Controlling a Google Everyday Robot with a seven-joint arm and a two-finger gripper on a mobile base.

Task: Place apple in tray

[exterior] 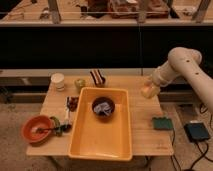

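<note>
The tray [100, 139] is a large deep yellow bin in the middle of the wooden table. A small dark bowl [103, 107] with something pale in it sits inside the tray, toward the back. The small orange-yellow shape is my shut gripper [146, 89], just off the tray's back right corner and well above the table. The white arm [182, 65] comes in from the right.
A pale green round object [80, 83], a white cup [58, 80] and a dark striped item [98, 77] stand along the table's back. An orange-red bowl [37, 129] and small items [69, 107] lie left of the tray. A green sponge [161, 123] lies to the right. A black box [196, 132] is on the floor.
</note>
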